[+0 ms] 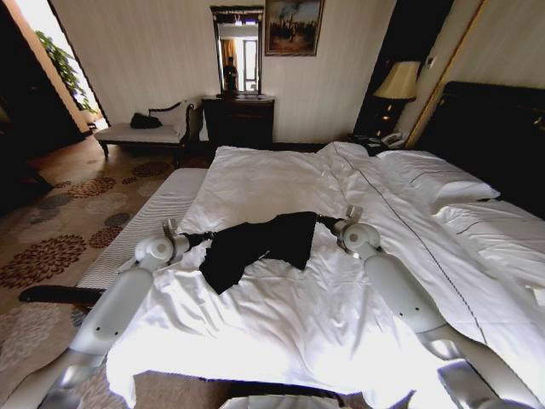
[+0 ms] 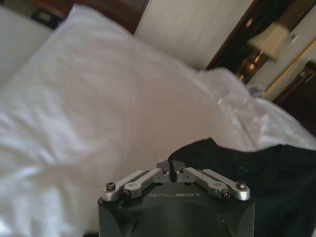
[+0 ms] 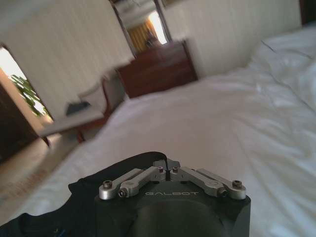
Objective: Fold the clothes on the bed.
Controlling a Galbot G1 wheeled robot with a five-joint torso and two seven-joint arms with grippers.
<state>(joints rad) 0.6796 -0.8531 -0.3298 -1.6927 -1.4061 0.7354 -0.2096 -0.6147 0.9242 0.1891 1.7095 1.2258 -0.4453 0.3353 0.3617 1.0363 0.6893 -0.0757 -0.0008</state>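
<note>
Spanning between left hand (image 1: 207, 236) and right hand (image 1: 326, 222), pinched black T-shirt (image 1: 255, 243)

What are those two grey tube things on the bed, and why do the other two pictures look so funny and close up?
Those grey tubes are a robot's two arms. The big picture comes from a camera on its head, looking down at the large white-sheeted bed. The two close-up pictures come from small cameras on its wrists, so you see each arm's metal pincher right at the edge. On the bed lies a crumpled black cotton T-shirt. The left gripper is pinched shut on one side of the shirt, and the right gripper is pinched shut on the other side. In the wrist pictures the black cloth sits right at the closed tips.
</note>
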